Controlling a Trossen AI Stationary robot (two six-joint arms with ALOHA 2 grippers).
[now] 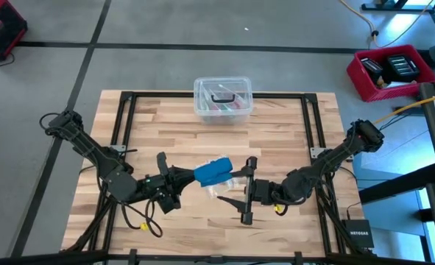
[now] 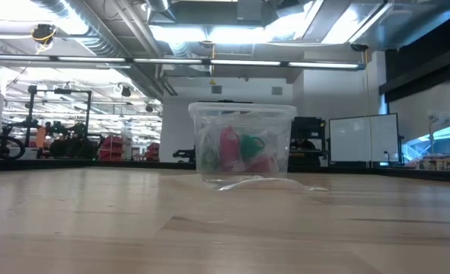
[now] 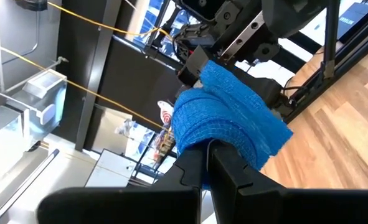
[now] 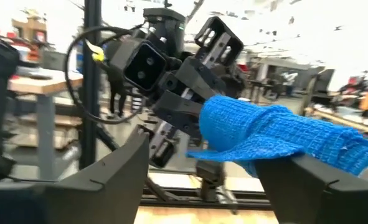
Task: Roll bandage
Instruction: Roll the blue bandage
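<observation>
The bandage [image 1: 213, 171] is a bright blue, loosely wound roll between my two grippers, near the table's front middle. My left gripper [image 1: 179, 180] is shut on it; the roll also shows in the left wrist view [image 3: 227, 121]. My right gripper [image 1: 248, 191] stands wide open just right of the roll, facing the left gripper. In the right wrist view the bandage [image 4: 277, 140] lies across the picture over one finger [image 4: 314, 180], with the other finger [image 4: 118, 168] well apart from it. My left gripper pinches the bandage roll at its end nearest the left arm [image 3: 199, 146] between its two fingers. The fingers come about level from the table's left. The roll sticks out beyond the fingertips toward the right gripper. My right gripper is open; I cannot tell whether its finger touches the bandage.
A small clear plastic bag [image 1: 228, 188] lies on the wood under the bandage and shows in the low view [image 2: 263, 183]. A clear lidded plastic box [image 1: 223, 99] with coloured items stands at the table's far middle. A red crate [image 1: 392, 70] sits on the floor beyond the far right corner.
</observation>
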